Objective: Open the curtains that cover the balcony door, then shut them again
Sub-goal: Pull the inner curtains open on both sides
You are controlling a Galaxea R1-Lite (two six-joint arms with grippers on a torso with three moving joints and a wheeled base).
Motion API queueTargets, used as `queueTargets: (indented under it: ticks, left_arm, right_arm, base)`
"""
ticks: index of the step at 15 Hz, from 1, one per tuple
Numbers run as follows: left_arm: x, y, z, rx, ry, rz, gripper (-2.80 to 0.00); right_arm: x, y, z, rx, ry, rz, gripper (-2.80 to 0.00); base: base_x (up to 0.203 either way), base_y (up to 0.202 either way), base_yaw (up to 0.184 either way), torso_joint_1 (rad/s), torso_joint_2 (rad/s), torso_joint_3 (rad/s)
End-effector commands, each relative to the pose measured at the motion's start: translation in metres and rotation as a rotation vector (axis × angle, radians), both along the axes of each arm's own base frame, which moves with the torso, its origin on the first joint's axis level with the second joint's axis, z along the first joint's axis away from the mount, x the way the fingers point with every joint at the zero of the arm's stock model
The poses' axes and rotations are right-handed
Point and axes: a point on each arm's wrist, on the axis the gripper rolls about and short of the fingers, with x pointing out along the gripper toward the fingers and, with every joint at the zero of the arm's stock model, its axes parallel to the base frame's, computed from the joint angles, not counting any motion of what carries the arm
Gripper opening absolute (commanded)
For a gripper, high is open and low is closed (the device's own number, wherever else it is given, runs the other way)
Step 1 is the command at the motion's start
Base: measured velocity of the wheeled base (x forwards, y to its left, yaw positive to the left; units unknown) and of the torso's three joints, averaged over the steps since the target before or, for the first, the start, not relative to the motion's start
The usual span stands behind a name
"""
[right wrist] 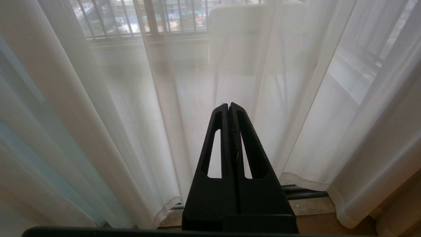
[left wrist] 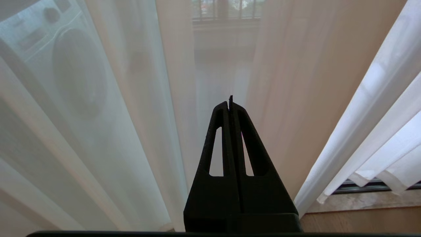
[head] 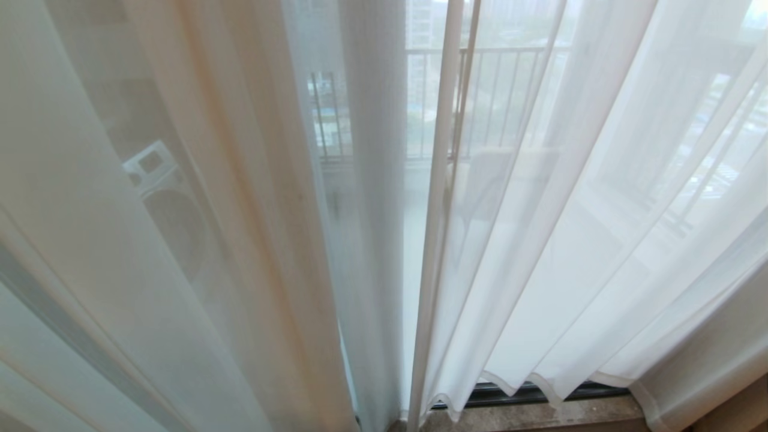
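Thin white cloth is the tricky part here. The curtains (head: 540, 210) hang shut across the balcony door (head: 432, 120), meeting at a seam near 6 o'clock in the head view. The cloth is soft and slippery, so a pinch could miss the hem or grab only one loose fold. A hard tug might strain the rail above, I think, though it is hidden. The left gripper (left wrist: 230, 100) and right gripper (right wrist: 228, 105) are both clenched on nothing. The curtains hang at 12 o'clock, just past the tips, not touching.
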Motion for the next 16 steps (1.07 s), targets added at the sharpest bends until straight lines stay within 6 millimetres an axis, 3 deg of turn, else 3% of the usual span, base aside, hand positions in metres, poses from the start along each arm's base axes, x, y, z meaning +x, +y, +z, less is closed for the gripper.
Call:
queueTargets:
  ticks: [1,6,12,16]
  left_arm:
    - [-0.004,0.000,0.013,-0.001,-0.025,-0.020,-2.80]
    - [-0.004,-0.005,0.073,-0.024,0.023,-0.269,-2.80]
    - [0.029,-0.013,0.150,-0.123,0.111,-0.658,-2.80]
    - [0.052,-0.020,0.182,-0.150,0.158,-0.909,-2.80]
  right_arm:
    - [0.000,0.000,0.000,0.000,-0.001,0.001,-2.80]
    - [0.000,0.000,0.000,0.000,-0.001,-0.001,-2.80]
    - [0.000,0.000,0.000,0.000,-0.001,-0.001,-2.80]
    - [0.000,0.000,0.000,0.000,-0.001,-0.001,-2.80]
  base:
    - [0.000,0.000,0.000,0.000,0.00,0.000]
    - [0.000,0.000,0.000,0.000,0.00,0.000]
    - [0.000,0.000,0.000,0.000,0.00,0.000]
    - [0.000,0.000,0.000,0.000,0.00,0.000]
